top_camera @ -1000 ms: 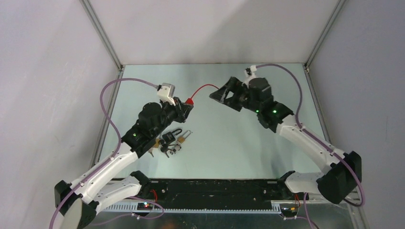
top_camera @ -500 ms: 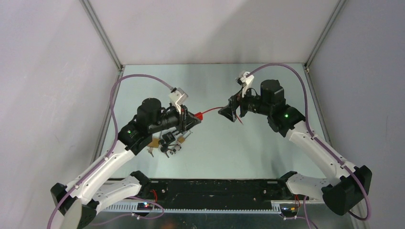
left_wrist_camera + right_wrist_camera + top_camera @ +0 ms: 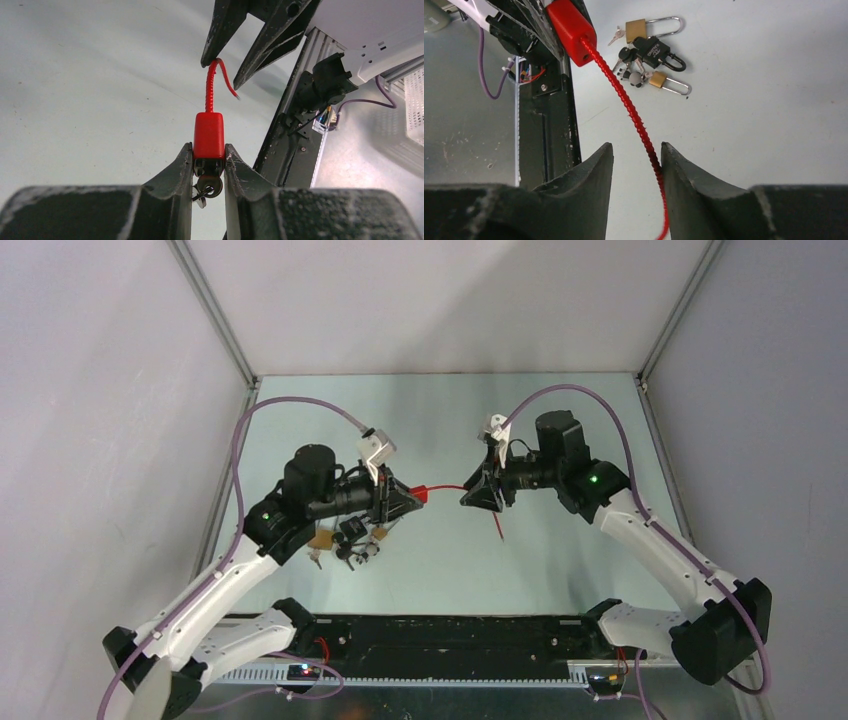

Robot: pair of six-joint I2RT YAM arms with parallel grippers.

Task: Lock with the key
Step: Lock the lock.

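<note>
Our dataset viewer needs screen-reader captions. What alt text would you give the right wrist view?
A red ribbed cable runs from a red lock body at top left down through the open right gripper, lying against one side. Beyond it, a cluster of padlocks and keys lies on the pale table.

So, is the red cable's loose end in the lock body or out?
Out. The cable leaves the red lock body, clamped in the left tool, passes through the open right tool, and its tip hangs free.
</note>
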